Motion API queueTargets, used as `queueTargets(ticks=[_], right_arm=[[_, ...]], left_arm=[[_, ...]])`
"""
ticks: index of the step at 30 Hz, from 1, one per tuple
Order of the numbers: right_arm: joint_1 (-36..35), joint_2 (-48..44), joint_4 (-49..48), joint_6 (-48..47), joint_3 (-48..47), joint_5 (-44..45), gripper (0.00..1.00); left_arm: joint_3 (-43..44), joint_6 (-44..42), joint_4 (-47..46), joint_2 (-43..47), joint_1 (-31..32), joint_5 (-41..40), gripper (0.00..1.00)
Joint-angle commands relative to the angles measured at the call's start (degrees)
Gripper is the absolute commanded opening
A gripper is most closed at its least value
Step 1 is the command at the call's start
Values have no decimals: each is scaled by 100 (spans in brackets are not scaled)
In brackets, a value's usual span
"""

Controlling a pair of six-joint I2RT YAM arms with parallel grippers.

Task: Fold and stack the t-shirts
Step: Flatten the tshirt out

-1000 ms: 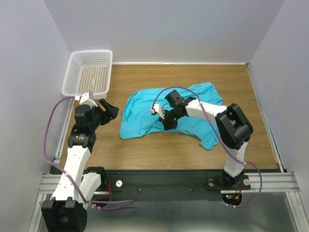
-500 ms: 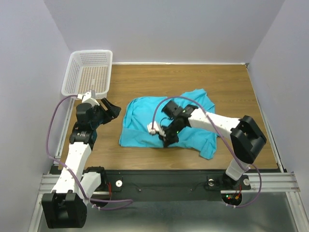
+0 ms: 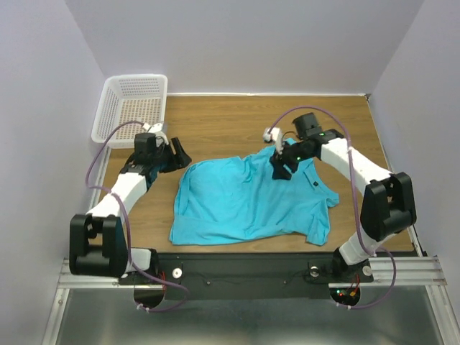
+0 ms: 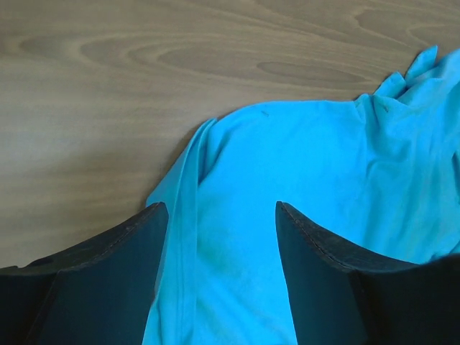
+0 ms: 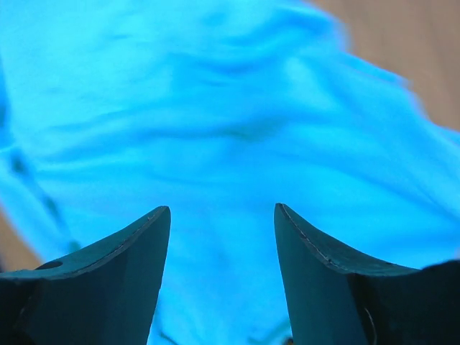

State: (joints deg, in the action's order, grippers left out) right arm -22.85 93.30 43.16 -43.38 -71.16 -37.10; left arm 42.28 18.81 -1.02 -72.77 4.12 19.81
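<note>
One turquoise t-shirt (image 3: 244, 201) lies spread and rumpled on the wooden table (image 3: 230, 118), with a small dark mark (image 3: 314, 185) near its right side. My right gripper (image 3: 280, 169) hovers open over the shirt's back right part. In the right wrist view mostly blurred turquoise cloth (image 5: 230, 129) shows between and beyond the right gripper (image 5: 222, 208). My left gripper (image 3: 178, 154) stands open at the shirt's back left corner. In the left wrist view the left gripper (image 4: 221, 208) has the shirt's folded edge (image 4: 183, 215) beneath it, with nothing held.
A white mesh basket (image 3: 131, 108) sits at the table's back left corner, just behind the left arm. Bare wood (image 4: 108, 86) lies to the left of the shirt and along the back. Pale grey walls close in on three sides.
My right gripper has opened and let go of the shirt, then lifted away to the back right. The shirt now lies wider and nearer the front. The left gripper has moved right to the shirt's corner.
</note>
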Motion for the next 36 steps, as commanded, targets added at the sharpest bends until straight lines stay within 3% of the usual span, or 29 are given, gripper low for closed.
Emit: queueTargets(ticks=[1, 8, 18, 28, 31, 32, 36], right_arm=[[762, 91, -1036, 1136, -310, 492, 66], [1520, 952, -1591, 2244, -1005, 581, 63], [1925, 1244, -1714, 2632, -1401, 485, 63], [2030, 1147, -1776, 2685, -1208, 493, 63], [2109, 1173, -1776, 2738, -1278, 520, 63], [2135, 1191, -1767, 2747, -1330, 537, 63], [2206, 1270, -1776, 2755, -1445, 643, 63]], left_arm=[[973, -694, -163, -675, 483, -625, 72], [2240, -1001, 690, -2390, 1046, -1550, 63], [2416, -1318, 1244, -2760, 1231, -2324, 57], [2557, -1459, 1473, -3120, 1293, -2008, 46], [2566, -1485, 1490, -3138, 1293, -2008, 24], [2574, -1503, 1490, -3112, 1293, -2008, 2], [2452, -1468, 1359, -2717, 1293, -2008, 0]])
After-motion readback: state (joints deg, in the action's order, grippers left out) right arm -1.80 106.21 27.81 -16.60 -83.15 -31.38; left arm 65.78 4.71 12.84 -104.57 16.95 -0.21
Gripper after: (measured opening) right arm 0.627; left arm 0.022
